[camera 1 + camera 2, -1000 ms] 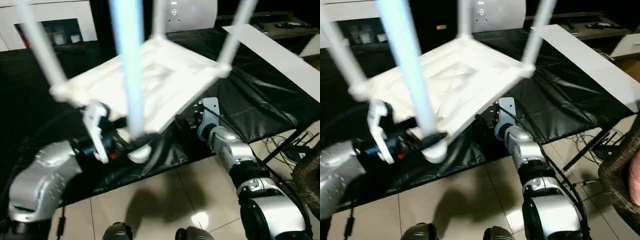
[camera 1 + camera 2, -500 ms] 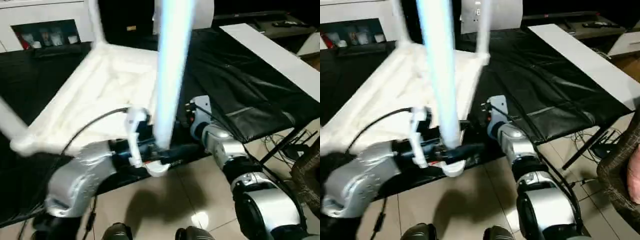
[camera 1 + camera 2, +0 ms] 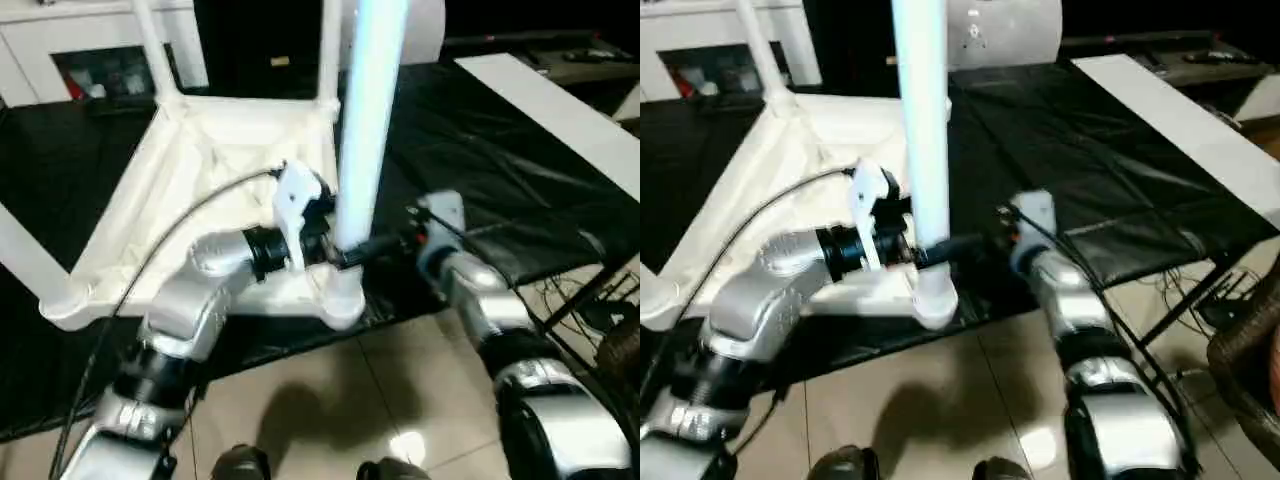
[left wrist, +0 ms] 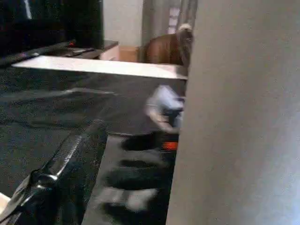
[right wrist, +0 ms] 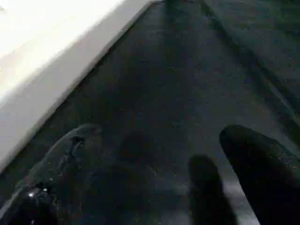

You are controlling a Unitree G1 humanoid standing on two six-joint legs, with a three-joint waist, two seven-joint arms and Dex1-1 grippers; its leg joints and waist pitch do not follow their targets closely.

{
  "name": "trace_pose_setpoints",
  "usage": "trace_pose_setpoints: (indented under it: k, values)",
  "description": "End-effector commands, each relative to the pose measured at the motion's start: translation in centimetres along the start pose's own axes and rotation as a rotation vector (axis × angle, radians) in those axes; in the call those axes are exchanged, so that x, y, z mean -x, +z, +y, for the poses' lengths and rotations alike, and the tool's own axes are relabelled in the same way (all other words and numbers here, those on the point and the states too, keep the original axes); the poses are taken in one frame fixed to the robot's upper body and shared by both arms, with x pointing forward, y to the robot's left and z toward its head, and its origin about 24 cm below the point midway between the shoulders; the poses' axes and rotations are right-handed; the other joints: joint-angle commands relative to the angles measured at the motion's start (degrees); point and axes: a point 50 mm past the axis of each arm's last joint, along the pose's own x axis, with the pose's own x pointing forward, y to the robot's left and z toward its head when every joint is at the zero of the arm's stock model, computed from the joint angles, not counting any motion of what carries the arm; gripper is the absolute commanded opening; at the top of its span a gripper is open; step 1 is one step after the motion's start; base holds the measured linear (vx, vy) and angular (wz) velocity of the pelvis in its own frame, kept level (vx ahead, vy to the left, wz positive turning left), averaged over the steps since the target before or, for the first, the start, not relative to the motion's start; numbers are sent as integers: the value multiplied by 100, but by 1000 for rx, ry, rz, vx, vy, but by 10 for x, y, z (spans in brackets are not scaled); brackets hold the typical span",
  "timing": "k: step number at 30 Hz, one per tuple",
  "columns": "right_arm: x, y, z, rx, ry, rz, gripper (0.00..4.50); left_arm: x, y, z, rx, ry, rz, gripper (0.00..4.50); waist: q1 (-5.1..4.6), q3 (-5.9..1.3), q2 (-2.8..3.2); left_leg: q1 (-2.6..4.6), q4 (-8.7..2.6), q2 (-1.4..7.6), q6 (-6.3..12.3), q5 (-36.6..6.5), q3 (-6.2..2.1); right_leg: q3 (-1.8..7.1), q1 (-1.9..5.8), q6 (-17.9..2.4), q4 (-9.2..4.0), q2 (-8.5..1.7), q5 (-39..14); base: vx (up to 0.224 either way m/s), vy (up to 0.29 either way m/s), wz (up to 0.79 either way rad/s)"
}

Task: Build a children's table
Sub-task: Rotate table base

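Left eye view. Item: children's table (image 3: 215,190), white plastic, lying upside down on a black-covered work surface (image 3: 480,170), ribbed underside up, its near edge at the surface's front edge.

Legs: tapered white tubes rising from the corner sockets; the nearest leg (image 3: 365,110) stands in the near corner socket (image 3: 340,300); two far legs and a left one are partly visible (all four appear fitted).

Left gripper (image 3: 360,252): fingers spread wide around the near leg just above its socket; whether the pads press the tube cannot be told.

Right gripper (image 5: 154,187): fingers wide apart, holding nothing, over the black cover beside the tabletop's edge.

Step in hand, as judged: turning the table round on the surface by its near leg. Next move likely calls for letting go of the leg and drawing the left gripper back, then turning the table upright with both arms.
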Motion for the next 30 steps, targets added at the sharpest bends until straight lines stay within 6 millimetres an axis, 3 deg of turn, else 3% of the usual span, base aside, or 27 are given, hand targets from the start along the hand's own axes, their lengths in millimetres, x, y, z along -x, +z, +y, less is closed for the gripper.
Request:
trace_pose_setpoints:
  k: [1,3,4,7,8,9,10,12,13,17,19,21,22,23,25,27,29,30]
  values:
    - [8,4,-12,-2,-27,-25,450,2,0,15,-35,74,14,441,34,-566,51,153,-386,140,-134,-1489,-41,240,291,-1123,-463,-340,-1373,0,0,0]
    - [17,1,-21,10,-43,-22,450,0,0,24,-59,112,10,441,49,-571,22,165,-381,133,-126,-1512,-35,242,289,-1072,-490,-337,-1486,0,0,0]
    - [22,0,-24,26,-41,-21,450,-3,0,26,-73,127,10,441,52,-570,53,146,-384,122,-119,-1515,-47,232,300,-1027,-504,-328,-1565,0,0,0]
    - [33,-1,-25,46,-33,-27,450,-8,-1,25,-72,126,-4,441,48,-571,21,133,-377,118,-53,-1493,-42,225,299,-969,-540,-334,-1715,0,0,0]
    - [34,-1,-25,47,-31,-28,450,-8,-1,25,-69,124,-8,441,50,-569,57,148,-372,119,-30,-1505,-42,235,281,-981,-540,-334,-1728,0,0,0]
    - [36,0,-24,48,-25,-34,450,-9,-1,22,-58,118,-21,441,49,-570,46,146,-371,121,0,-1502,-38,233,281,-979,-554,-335,-1756,0,0,0]
    - [42,3,-17,50,-4,-51,450,-7,-3,15,0,109,-78,441,66,-583,99,136,-372,138,43,-1468,-43,227,288,-1011,-558,-343,-1734,0,0,0]
    - [48,6,-8,45,32,-73,450,-2,-5,5,51,92,-131,441,72,-587,73,107,-373,142,106,-1406,-48,224,307,-1072,-537,-346,-1605,0,0,0]
    - [53,8,-1,38,55,-89,450,3,-6,-2,77,71,-160,441,82,-605,95,102,-375,162,156,-1348,-57,220,323,-1111,-511,-350,-1499,0,0,0]
    - [66,13,16,13,106,-137,450,19,-10,-19,122,96,-212,441,61,-632,132,121,-370,180,199,-1347,-47,222,262,-1135,-493,-314,-1383,0,0,0]
    - [78,18,32,-9,155,-177,450,37,-20,-29,140,161,-214,441,57,-613,114,121,-401,208,176,-1492,-54,234,251,-997,-508,-303,-1540,0,0,0]
    - [85,20,39,-28,172,-181,450,48,-27,-34,156,213,-195,441,41,-589,149,148,-429,193,103,-1782,-47,232,196,-830,-561,-284,-1985,0,0,0]
    - [88,20,42,-33,174,-176,450,54,-31,-36,168,249,-182,441,17,-555,149,173,-447,179,-68,-2130,-58,230,165,-645,-611,-273,-2498,0,0,0]
    - [93,20,45,-42,176,-166,450,63,-36,-40,185,296,-158,441,13,-561,115,195,-443,183,-104,-2223,-61,232,150,-574,-636,-281,-2672,0,0,0]
    - [103,18,49,-55,149,-140,450,86,-47,-47,236,433,-119,441,-2,-525,128,181,-472,189,-211,-2404,-94,232,139,-379,-670,-304,-3037,0,0,0]
    - [107,17,50,-61,143,-130,450,95,-49,-50,255,505,-115,441,-70,-482,102,265,-450,141,-357,-2896,-116,187,42,-39,-799,-286,-3832,0,0,0]
    - [113,16,53,-70,124,-121,450,105,-48,-53,277,608,-118,441,-121,-461,66,348,-393,91,-398,-3186,-136,106,-27,170,-942,-267,-4264,-25,8,0]
    - [116,15,54,-78,112,-127,450,108,-48,-53,281,669,-114,441,-150,-461,46,319,-428,98,-403,-3270,-169,43,45,240,-963,-265,-4242,0,0,0]
